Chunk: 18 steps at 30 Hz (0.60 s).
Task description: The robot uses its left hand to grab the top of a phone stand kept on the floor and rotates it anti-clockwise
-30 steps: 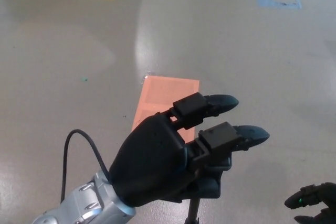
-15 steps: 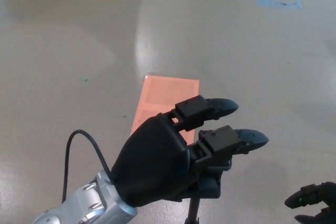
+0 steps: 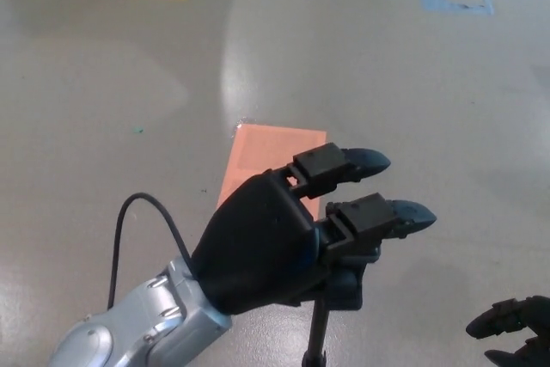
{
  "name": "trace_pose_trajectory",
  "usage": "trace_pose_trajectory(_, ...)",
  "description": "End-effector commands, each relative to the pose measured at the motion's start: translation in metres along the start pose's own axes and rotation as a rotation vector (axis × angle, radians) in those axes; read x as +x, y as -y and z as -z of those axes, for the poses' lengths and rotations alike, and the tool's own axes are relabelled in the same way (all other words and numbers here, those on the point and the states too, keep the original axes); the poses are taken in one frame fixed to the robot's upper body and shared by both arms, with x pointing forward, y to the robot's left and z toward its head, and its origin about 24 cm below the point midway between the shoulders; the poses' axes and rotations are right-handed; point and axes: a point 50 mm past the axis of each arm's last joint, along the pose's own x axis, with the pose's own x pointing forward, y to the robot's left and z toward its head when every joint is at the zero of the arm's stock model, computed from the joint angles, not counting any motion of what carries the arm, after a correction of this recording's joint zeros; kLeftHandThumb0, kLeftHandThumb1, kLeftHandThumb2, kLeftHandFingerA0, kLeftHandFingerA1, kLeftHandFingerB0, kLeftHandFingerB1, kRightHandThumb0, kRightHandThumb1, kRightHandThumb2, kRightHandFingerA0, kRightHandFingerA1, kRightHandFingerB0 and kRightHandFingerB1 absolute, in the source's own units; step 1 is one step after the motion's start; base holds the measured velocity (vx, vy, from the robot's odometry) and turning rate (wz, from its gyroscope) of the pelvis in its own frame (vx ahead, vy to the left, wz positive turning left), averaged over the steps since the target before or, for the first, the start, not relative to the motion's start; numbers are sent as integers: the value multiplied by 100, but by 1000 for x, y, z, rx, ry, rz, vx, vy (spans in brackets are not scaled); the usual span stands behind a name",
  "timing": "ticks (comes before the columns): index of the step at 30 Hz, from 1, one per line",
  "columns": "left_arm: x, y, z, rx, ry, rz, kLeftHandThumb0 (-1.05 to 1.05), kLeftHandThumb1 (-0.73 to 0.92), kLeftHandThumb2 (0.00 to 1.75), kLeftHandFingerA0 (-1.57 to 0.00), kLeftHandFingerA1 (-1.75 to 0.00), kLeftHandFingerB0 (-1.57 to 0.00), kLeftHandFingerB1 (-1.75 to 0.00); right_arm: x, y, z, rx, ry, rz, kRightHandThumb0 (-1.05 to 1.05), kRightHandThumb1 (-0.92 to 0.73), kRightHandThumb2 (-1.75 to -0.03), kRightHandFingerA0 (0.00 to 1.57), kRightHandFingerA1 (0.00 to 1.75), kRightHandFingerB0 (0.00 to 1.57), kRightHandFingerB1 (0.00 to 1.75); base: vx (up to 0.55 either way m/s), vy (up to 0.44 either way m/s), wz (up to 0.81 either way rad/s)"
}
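Basically, the left hand (image 3: 284,242) sits right on top of the phone stand (image 3: 319,337) — its pole drops straight down toward 6 o'clock, long axis vertical. Fingers (image 3: 387,215) point to 3 o'clock; grip on the head can't be told. Right hand (image 3: 514,328) well off at 4 o'clock, closure unclear.

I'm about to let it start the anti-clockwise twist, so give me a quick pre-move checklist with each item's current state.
1. Left hand over the phone stand top: ok.
2. Stand top firmly gripped: cannot tell, the palm hides it.
3. Two upper fingers wrapped around the top: not ok, they stick out straight.
4. Right hand away from the stand: ok.
5. Wrist cable not snagged: ok.
6. Stand base on the floor: cannot tell, out of frame.
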Motion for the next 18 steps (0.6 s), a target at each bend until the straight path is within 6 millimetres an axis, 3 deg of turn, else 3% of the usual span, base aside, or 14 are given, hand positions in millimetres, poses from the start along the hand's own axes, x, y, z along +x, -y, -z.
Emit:
trace_pose_trajectory(1,1,2,5,10,0,16,-12,53,56,-67,-42,-66,-41,-3,8,0,-8,-3,16,-53,-62,-87,45,53,36,48,0,0,0)
trace_pose_trajectory(2,0,2,5,4,2,14,-19,53,56,-82,-45,-74,-42,-3,8,0,-8,-4,16,-52,-62,-88,46,53,35,48,0,0,0)
trace_pose_trajectory(3,0,2,6,-1,5,12,-19,53,56,-82,-45,-74,-42,-3,8,0,-7,-6,16,-52,-62,-88,46,53,35,48,0,0,0)
trace_pose_trajectory(4,0,2,6,-10,4,12,-23,54,57,-92,-47,-81,-44,-3,8,0,-7,-5,15,-46,-76,-63,52,41,41,36,0,0,0)
trace_pose_trajectory(5,0,3,6,-21,2,12,-23,54,57,-92,-47,-81,-44,-3,8,0,-7,-4,13,-46,-76,-63,52,41,41,36,0,0,0)
trace_pose_trajectory(6,0,3,7,-35,-4,21,-24,55,58,-94,-52,-85,-46,-3,8,0,-6,-4,12,-53,-62,-87,44,52,35,48,0,0,0)
trace_pose_trajectory(7,0,3,7,-44,-9,28,-24,55,58,-94,-52,-85,-46,-3,8,0,-6,-4,12,-53,-62,-87,44,52,35,48,0,0,0)
trace_pose_trajectory(8,0,4,7,-60,-20,40,-25,56,58,-94,-55,-84,-46,-3,8,0,-4,-4,12,-48,-74,-61,52,40,40,35,0,0,0)
trace_pose_trajectory(9,0,4,7,-69,-28,45,-24,56,58,-94,-55,-86,-47,-3,8,0,-3,-4,12,-52,-62,-87,45,53,37,48,0,0,0)
trace_pose_trajectory(11,0,4,7,-77,-34,49,-24,56,58,-94,-55,-86,-47,-3,8,0,-2,-5,12,-52,-62,-87,45,53,37,48,0,0,0)
trace_pose_trajectory(12,-1,4,7,-123,-55,60,-23,57,58,-93,-60,-89,-49,-3,9,-2,-13,-3,14,-47,-76,-63,52,40,40,36,0,0,0)
trace_pose_trajectory(14,0,4,7,-153,-74,76,-23,59,58,-91,-64,-89,-49,-3,10,-3,-19,1,17,-47,-75,-62,53,40,40,36,0,0,0)
trace_pose_trajectory(15,0,5,7,-196,-89,74,-20,63,59,-93,-73,-92,-53,-3,10,-3,-17,2,17,-52,-63,-88,46,53,36,48,0,0,0)
trace_pose_trajectory(18,-1,7,6,-298,-123,59,-18,66,60,-96,-75,-94,-56,-2,9,-3,-3,0,18,-52,-63,-88,46,53,36,48,0,0,0)
